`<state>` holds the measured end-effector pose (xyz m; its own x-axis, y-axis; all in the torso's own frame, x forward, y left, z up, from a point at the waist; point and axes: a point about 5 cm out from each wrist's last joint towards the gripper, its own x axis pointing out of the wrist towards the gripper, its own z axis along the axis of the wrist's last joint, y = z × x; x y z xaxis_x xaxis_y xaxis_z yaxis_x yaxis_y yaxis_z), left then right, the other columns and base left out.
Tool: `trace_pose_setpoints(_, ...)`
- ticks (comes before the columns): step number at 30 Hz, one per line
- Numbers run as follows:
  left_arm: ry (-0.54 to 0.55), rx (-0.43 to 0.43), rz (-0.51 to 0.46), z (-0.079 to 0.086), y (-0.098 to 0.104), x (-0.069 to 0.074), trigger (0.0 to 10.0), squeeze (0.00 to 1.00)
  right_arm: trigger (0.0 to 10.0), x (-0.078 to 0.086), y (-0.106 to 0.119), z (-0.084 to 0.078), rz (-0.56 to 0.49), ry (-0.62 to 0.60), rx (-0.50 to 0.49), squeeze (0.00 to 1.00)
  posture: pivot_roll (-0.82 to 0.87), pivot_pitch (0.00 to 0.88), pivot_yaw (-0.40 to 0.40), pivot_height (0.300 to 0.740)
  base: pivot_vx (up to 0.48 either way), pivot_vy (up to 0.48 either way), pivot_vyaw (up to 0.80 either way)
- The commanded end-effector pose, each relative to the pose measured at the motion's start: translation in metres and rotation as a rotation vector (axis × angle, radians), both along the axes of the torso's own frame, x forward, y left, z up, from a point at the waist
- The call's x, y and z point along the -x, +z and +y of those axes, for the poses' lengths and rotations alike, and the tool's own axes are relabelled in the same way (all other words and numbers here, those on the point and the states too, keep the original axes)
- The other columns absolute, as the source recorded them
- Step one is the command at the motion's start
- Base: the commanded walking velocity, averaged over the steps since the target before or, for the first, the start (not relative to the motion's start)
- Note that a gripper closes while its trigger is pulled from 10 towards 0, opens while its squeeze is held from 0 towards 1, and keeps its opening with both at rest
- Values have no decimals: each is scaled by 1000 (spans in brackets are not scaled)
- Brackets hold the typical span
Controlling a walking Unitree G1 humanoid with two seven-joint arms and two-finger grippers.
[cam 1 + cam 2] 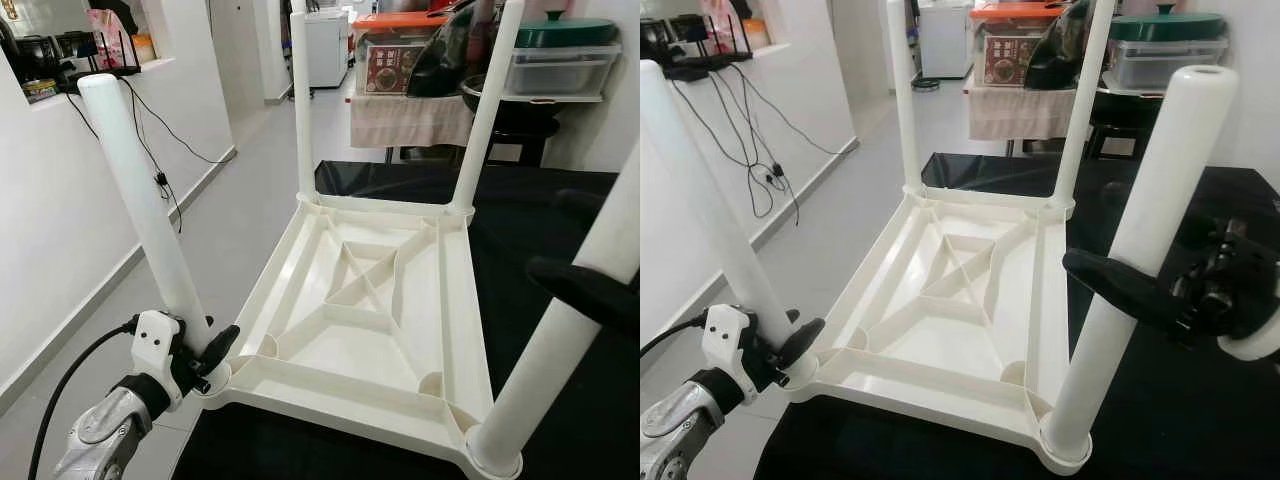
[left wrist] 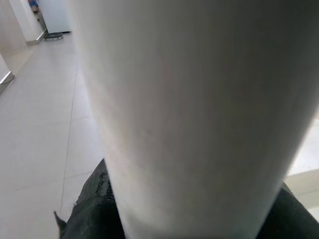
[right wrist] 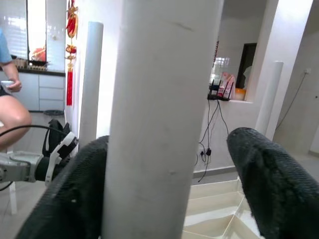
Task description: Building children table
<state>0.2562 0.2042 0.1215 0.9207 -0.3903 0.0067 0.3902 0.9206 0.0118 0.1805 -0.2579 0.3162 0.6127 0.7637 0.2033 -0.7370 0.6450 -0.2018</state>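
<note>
The left gripper (image 1: 790, 350) pinches the base of the near-left white plastic tube leg (image 1: 140, 210), right above its socket. The right gripper (image 1: 1145, 290) has its black fingers (image 3: 271, 184) spread around the near-right white tube leg (image 1: 1140, 250), one side touching, the other apart. Both legs stand in the upturned cream plastic children's tabletop (image 1: 350, 320), which lies on a black cloth (image 1: 560, 230) with two far legs upright.

Cream table (image 1: 365, 330), black cloth (image 1: 560, 230)
</note>
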Motion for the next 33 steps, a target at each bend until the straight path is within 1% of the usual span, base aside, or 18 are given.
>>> trace_pose_setpoints(1, 7, -22, -24, 1, 6, -4, 0, 0, 0, -4, -2, -9, 19, -73, -44, 0, -93, 0, 22, 740, 0, 0, 0)
trace_pose_setpoints(3, 4, -22, -40, 1, 10, -6, 0, 0, 0, -4, -3, -12, 25, -89, -62, 0, -96, 0, 23, 740, 0, 0, 0)
trace_pose_setpoints(6, -9, -31, -120, 3, 36, -17, 0, 0, 0, -11, -7, -21, 37, -181, -93, 0, -88, 0, 24, 740, 0, 0, 0)
trace_pose_setpoints(7, -9, -31, -120, 3, 36, -17, 0, 0, 0, -11, -7, -21, 37, -181, -93, 0, -88, 0, 24, 740, 0, 0, 0)
trace_pose_setpoints(13, -39, -55, -222, 6, 72, -28, 0, 0, 0, -27, -18, -28, 85, -333, -120, 0, -86, 0, 29, 740, 0, 0, 0)
trace_pose_setpoints(15, -77, -93, -296, 8, 100, -35, 0, 0, 0, -38, -34, -29, 159, -450, -158, 0, -84, 0, 35, 740, 0, 0, 0)
trace_pose_setpoints(16, -77, -93, -296, 8, 100, -35, 0, 0, 0, -38, -34, -29, 159, -450, -158, 0, -84, 0, 35, 740, 0, 0, 0)
trace_pose_setpoints(18, -119, -131, -368, 10, 130, -42, 0, 0, 0, -49, -55, -27, 248, -564, -180, 0, -83, 0, 39, 740, 0, 0, 0)
trace_pose_setpoints(19, -119, -131, -368, 10, 130, -42, 0, 0, 0, -49, -55, -27, 248, -564, -180, 0, -83, 0, 39, 740, 0, 0, 0)
trace_pose_setpoints(23, -207, -197, -515, 10, 195, -55, 0, 0, 0, -61, -93, -4, 416, -708, -246, 0, -70, 0, 58, 740, 0, 0, 0)
trace_pose_setpoints(24, -207, -197, -515, 10, 195, -55, 0, 0, 0, -61, -93, -4, 416, -708, -246, 0, -70, 0, 58, 740, 0, 0, 0)
trace_pose_setpoints(26, -308, -258, -634, -6, 248, -64, 0, 0, 0, -64, -126, 10, 559, -857, -284, 0, -52, 0, 79, 740, 0, 0, 0)
trace_pose_setpoints(28, -391, -289, -716, -23, 288, -66, 0, 0, 0, -66, -151, 22, 667, -946, -286, 0, -48, 0, 88, 740, 0, 0, 0)
trace_pose_setpoints(29, -418, -288, -737, -30, 299, -66, 0, 0, 0, -67, -158, 26, 694, -962, -279, 0, -48, 0, 88, 740, 0, 0, 0)
trace_pose_setpoints(30, -418, -288, -737, -30, 299, -66, 0, 0, 0, -67, -158, 26, 694, -962, -279, 0, -48, 0, 88, 740, 0, 0, 0)
trace_pose_setpoints(31, -472, -293, -770, -44, 317, -68, 0, 0, 0, -69, -173, 33, 753, -996, -282, 0, -26, 0, 97, 740, 0, 0, 0)
trace_pose_setpoints(32, -472, -293, -770, -44, 317, -68, 0, 0, 0, -69, -173, 33, 753, -996, -282, 0, -26, 0, 97, 740, 0, 0, 0)
trace_pose_setpoints(33, -537, -297, -800, -62, 335, -67, 0, 0, 0, -71, -188, 39, 817, -1041, -303, 0, -21, 0, 105, 740, 0, 0, 0)
